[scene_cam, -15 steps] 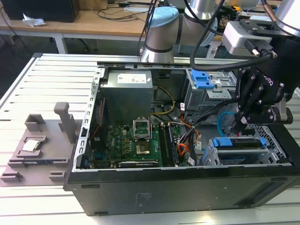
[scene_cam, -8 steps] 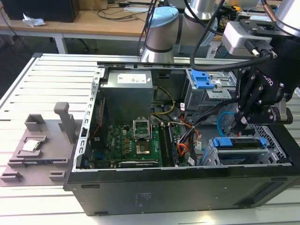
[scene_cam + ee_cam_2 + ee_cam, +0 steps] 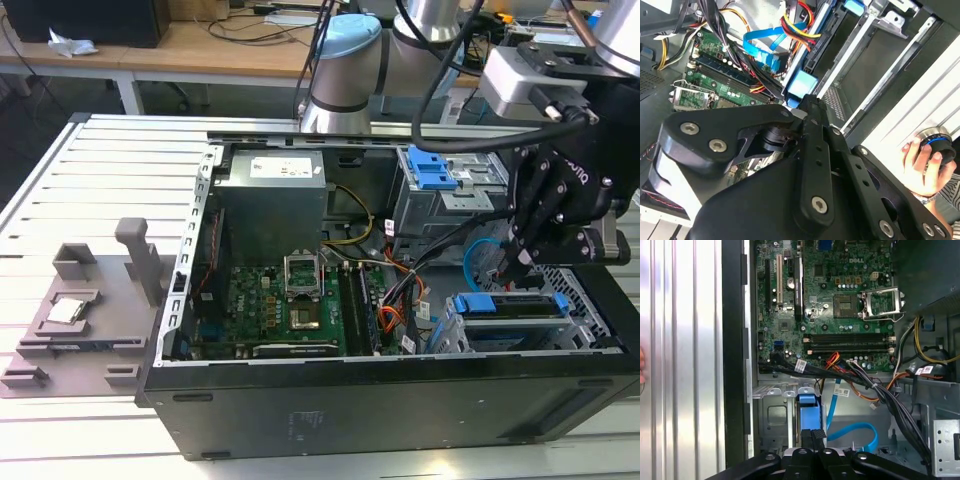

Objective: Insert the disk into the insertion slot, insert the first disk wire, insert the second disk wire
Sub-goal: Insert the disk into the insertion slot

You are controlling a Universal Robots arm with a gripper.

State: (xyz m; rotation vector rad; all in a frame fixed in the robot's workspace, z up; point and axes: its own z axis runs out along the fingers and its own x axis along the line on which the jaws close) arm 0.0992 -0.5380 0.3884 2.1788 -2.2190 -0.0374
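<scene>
The disk [image 3: 508, 306], grey in its bright blue caddy, lies in the insertion slot [image 3: 592, 322], the low perforated cage at the case's corner on the exterior view's right. My gripper [image 3: 513, 262] hangs just above the caddy's inner end, fingers pressed together and holding nothing. In the first wrist view the fingertips [image 3: 806, 437] stand against the caddy's blue end [image 3: 807, 404]; the second wrist view shows this blue end [image 3: 802, 83] just past the gripper [image 3: 809, 100]. A loose blue flat wire [image 3: 852, 432] loops beside it, and a bundle of black and coloured wires [image 3: 875, 390] runs nearby.
A taller grey cage with a blue latch [image 3: 436, 170] stands behind the gripper. The motherboard [image 3: 290, 300] and power supply [image 3: 270, 200] fill the case's other half. A grey fixture [image 3: 90, 300] sits on the slatted table. A person's hand [image 3: 919, 161] rests outside the case.
</scene>
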